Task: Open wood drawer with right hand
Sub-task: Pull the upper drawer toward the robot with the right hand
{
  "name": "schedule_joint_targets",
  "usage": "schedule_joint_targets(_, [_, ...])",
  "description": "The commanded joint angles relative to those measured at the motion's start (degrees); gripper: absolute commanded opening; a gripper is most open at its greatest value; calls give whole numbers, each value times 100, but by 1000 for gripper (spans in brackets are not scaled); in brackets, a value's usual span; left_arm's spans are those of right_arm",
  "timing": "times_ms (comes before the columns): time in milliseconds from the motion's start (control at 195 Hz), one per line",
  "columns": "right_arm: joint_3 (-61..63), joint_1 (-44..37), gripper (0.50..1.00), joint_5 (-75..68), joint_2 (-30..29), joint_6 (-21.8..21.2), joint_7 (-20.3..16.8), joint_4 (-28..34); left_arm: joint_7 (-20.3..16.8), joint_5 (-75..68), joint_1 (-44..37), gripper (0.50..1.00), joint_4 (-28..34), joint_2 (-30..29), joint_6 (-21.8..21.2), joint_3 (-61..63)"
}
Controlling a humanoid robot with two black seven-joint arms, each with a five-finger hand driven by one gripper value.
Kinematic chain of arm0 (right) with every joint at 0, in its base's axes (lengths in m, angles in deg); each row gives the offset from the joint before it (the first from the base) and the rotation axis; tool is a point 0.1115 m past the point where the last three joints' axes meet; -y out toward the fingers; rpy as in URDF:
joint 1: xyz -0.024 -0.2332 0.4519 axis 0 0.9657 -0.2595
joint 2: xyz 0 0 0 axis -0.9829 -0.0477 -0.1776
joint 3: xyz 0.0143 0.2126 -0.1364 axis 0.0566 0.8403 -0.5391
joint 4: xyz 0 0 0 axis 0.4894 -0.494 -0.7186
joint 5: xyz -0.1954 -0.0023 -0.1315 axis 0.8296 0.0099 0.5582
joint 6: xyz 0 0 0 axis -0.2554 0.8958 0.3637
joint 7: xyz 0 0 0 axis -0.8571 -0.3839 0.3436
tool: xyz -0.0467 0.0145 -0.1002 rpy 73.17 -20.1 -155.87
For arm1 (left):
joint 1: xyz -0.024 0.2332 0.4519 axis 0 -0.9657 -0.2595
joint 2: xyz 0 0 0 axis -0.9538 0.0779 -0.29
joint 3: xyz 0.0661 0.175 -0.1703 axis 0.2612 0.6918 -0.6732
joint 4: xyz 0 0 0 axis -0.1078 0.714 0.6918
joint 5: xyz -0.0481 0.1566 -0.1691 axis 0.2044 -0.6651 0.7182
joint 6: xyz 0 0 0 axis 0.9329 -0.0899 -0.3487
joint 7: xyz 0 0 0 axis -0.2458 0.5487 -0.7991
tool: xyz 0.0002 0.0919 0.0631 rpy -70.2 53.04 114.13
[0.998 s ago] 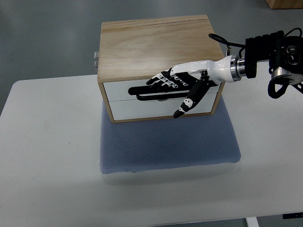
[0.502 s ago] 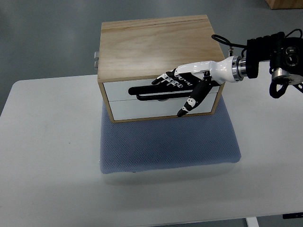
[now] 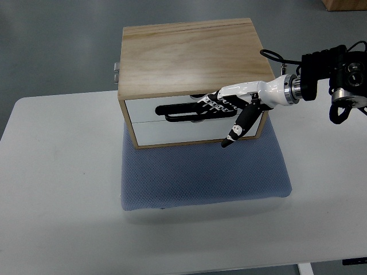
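Note:
A wooden box with two white drawer fronts stands on a blue mat. The upper drawer has a long black handle and looks closed. My right hand comes in from the right and lies across the handle's right end. Its fingers are curled over the bar. The thumb points down in front of the lower drawer. The left arm does not show.
The mat lies on a white table. A small metal fitting sticks out of the box's left side. The corner of a wooden object shows at the top right edge.
My right hand has slid to the right along the handle. The drawer front has not visibly moved.

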Motion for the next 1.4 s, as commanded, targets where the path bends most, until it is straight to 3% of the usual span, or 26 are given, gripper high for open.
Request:
schedule_joint_targets(0, [-7,57,944,-5,12,0,-6,101,0,0,0,1000,-9,0,0,0])
schedule_joint_targets(527, [-34,163,944,-330,118,0,-446,435,0,0,0,1000,0,0,9,0])
schedule_joint_targets(1397, [-148,163,944,-919,961,0,-455,1270,0,0,0,1000,17,0,9,9])
